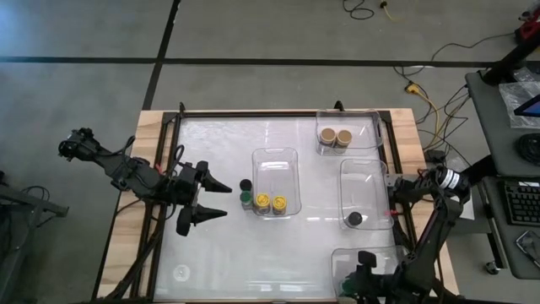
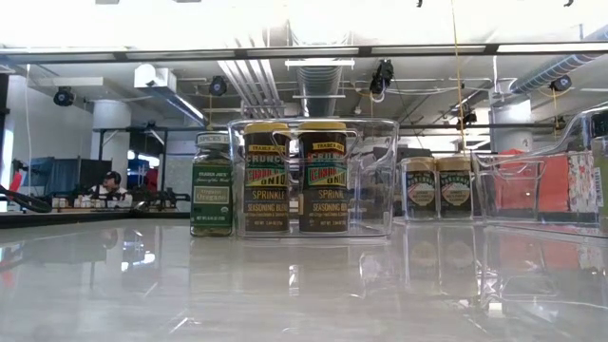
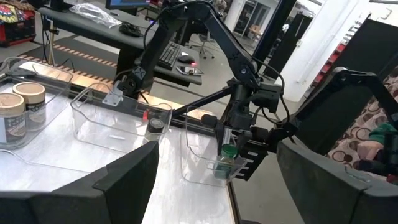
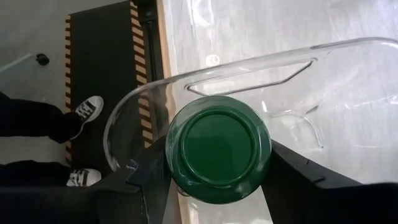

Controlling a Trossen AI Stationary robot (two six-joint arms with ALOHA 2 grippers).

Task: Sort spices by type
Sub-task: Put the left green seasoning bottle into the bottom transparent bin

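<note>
My right gripper [image 4: 219, 167] is shut on a green-lidded spice jar [image 4: 217, 147] over the clear tray [image 1: 342, 260] at the table's near right corner. My left gripper [image 1: 221, 199] hangs open at the table's left. It points at a black-lidded jar [image 1: 245, 184] and a second green-lidded jar [image 1: 245, 198], which stand on their bases beside the middle tray [image 1: 276, 154]. Two yellow-lidded jars [image 1: 271, 203] stand in that tray. Two tan-lidded jars [image 1: 335, 135] are in the far tray. Another black-lidded jar [image 1: 355, 219] is in the right tray. My right gripper pinches the green-lidded jar by its body just below the lid [image 4: 176, 163], one finger [image 4: 148, 177] on each side. The fingers come from above, pointing down. The jar stands upright inside the corner tray [image 3: 228, 159]. Whether its base rests on the tray floor cannot be told.
Four clear trays take up the table's middle and right side. Bare table lies between my left gripper and the near edge [image 1: 253, 279]. A person's legs and shoes [image 4: 81, 112] stand on the floor by the table's near side. Desks and cables lie beyond.
</note>
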